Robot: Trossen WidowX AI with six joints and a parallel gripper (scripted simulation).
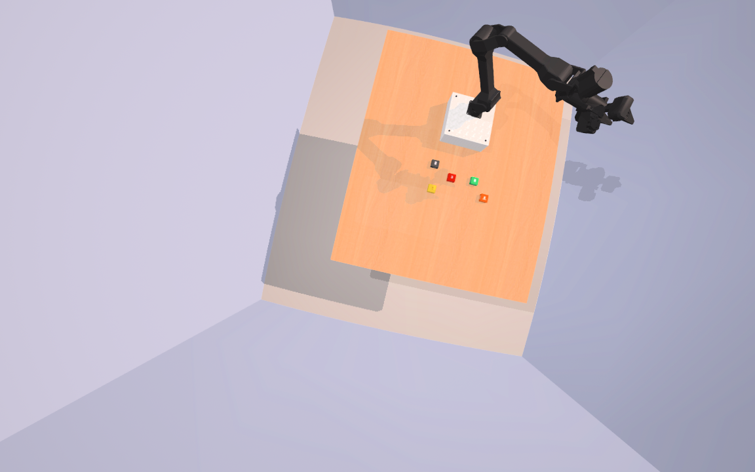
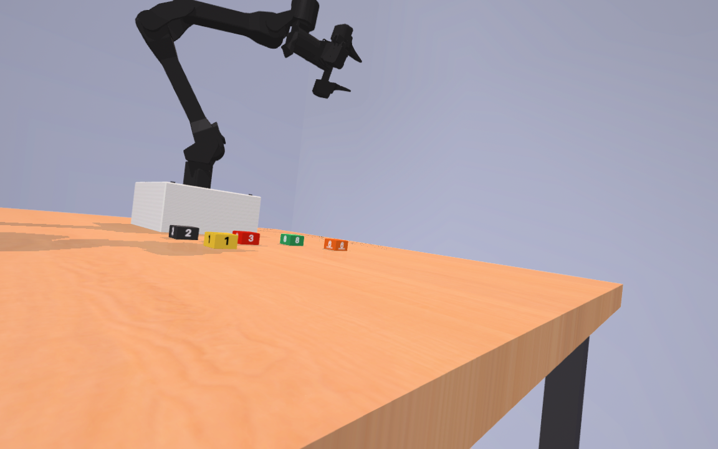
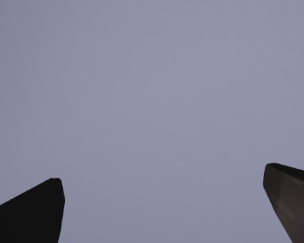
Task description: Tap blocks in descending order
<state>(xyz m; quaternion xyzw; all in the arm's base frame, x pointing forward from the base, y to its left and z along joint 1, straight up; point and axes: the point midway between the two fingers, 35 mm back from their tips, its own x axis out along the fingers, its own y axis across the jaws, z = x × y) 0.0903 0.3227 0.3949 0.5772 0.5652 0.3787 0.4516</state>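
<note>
The gripper (image 2: pixel 354 75) (image 3: pixel 163 173) is open and empty, high above the table and off to its right side in the top view. The green block (image 1: pixel 473 181) (image 2: pixel 291 240) shows 8. The orange block (image 1: pixel 483 198) (image 2: pixel 335 244) shows what looks like an underlined 6. The red block (image 1: pixel 451 177) (image 2: pixel 248 238) shows 3 and is partly behind the yellow block in the exterior view. The black block (image 1: pixel 434 163) (image 2: pixel 183 232) shows 2. The yellow block (image 1: pixel 432 188) (image 2: pixel 220 240) shows 1. No block shows in the wrist view.
The white base box (image 1: pixel 466 126) (image 2: pixel 210 209) under the arm stands behind the blocks on the wooden table (image 1: pixel 427 252) (image 2: pixel 295 335). The table's right edge lies beyond the orange block. The wrist view shows only plain bluish-grey background behind the fingers.
</note>
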